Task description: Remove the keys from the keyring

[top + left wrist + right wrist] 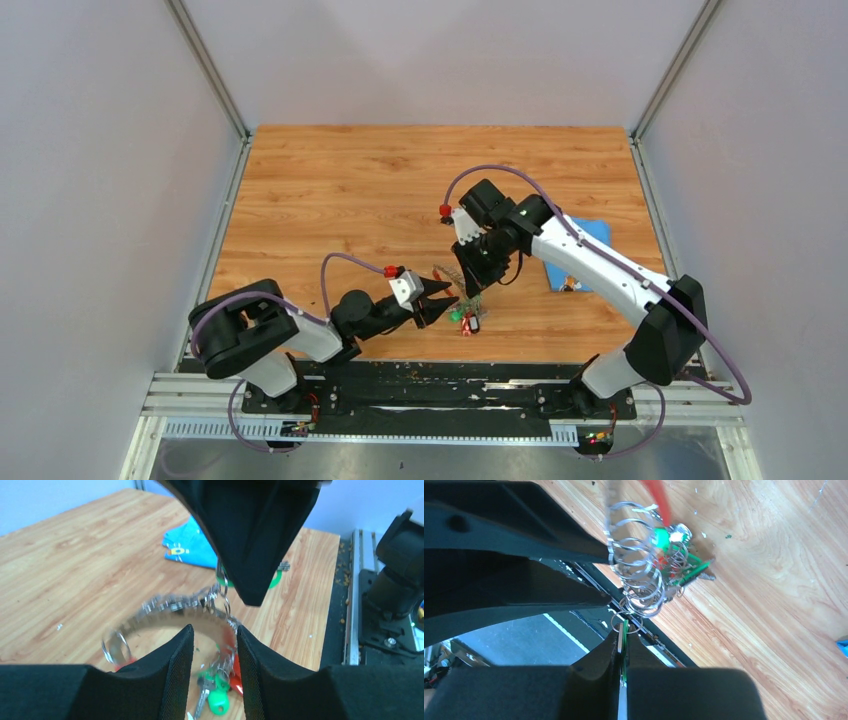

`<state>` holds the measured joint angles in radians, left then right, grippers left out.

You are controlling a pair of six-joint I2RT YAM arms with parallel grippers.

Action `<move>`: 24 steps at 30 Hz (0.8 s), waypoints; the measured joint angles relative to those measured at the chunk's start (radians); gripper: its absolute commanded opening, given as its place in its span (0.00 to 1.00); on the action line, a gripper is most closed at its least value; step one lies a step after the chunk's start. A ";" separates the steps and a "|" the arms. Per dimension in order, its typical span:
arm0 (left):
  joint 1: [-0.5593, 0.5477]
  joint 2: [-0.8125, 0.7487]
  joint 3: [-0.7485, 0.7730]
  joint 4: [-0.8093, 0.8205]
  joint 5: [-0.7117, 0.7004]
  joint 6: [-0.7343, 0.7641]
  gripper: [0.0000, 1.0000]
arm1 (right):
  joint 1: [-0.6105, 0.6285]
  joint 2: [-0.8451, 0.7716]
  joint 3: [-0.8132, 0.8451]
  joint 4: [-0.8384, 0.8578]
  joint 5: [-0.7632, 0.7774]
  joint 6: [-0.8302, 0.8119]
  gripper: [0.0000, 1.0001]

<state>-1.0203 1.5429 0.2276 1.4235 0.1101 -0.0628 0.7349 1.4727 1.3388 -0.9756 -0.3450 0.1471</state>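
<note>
The keyring is a silvery coiled ring with a red clip, and it hangs well above the table. My right gripper is shut on a green-headed key whose small ring links to the coil. The other keys, with green and red heads, dangle below; they also show in the top view. My left gripper is open, its fingers on either side of the coil's arc with the hanging keys showing in the gap. The two grippers sit close together.
A blue cloth lies on the wooden table to the right, behind my right arm; it also shows in the left wrist view. The black base rail runs along the table's near edge.
</note>
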 measured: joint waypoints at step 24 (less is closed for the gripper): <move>0.019 -0.410 -0.010 -0.320 -0.021 0.068 0.60 | 0.009 -0.021 -0.124 0.115 -0.003 -0.109 0.00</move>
<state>-1.0016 1.1332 0.2176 1.1030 0.0887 0.0051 0.7437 1.4521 1.2152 -0.8604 -0.3485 0.0376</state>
